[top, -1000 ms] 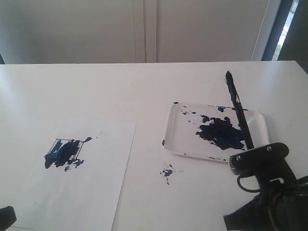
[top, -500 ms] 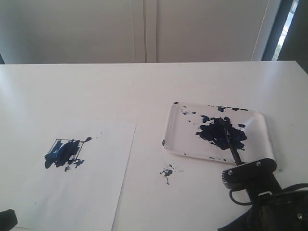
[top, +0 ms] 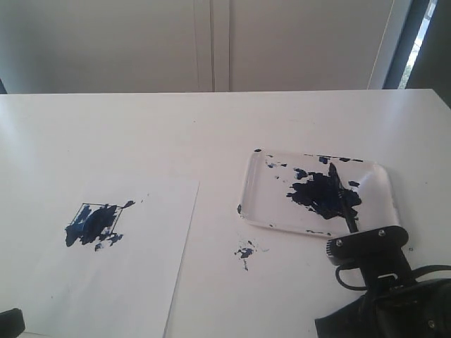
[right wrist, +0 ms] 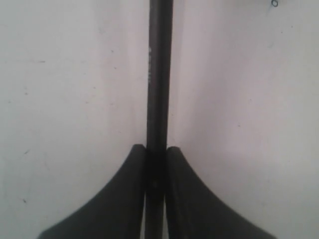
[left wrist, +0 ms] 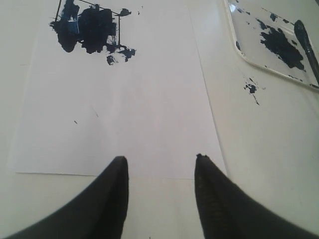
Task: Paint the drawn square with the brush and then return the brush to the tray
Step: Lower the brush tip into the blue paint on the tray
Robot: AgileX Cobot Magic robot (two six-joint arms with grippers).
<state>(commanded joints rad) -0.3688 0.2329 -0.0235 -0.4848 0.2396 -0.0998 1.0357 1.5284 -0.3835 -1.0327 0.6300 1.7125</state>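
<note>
With the right fingers [right wrist: 124, 191] clamped on the brush [top: 342, 198], its tip over the blotch [top: 309, 191] in the tray [top: 268, 203], we should lower it flat before releasing — left fingers [left wrist: 112, 199] gape, well away.

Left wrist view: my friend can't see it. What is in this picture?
The robot's open left hand hovers at the near edge of a white paper sheet. At the sheet's far end is the drawn square, smeared with dark blue paint. Off to the side, the brush reaches over the paint-blotched tray.
</note>
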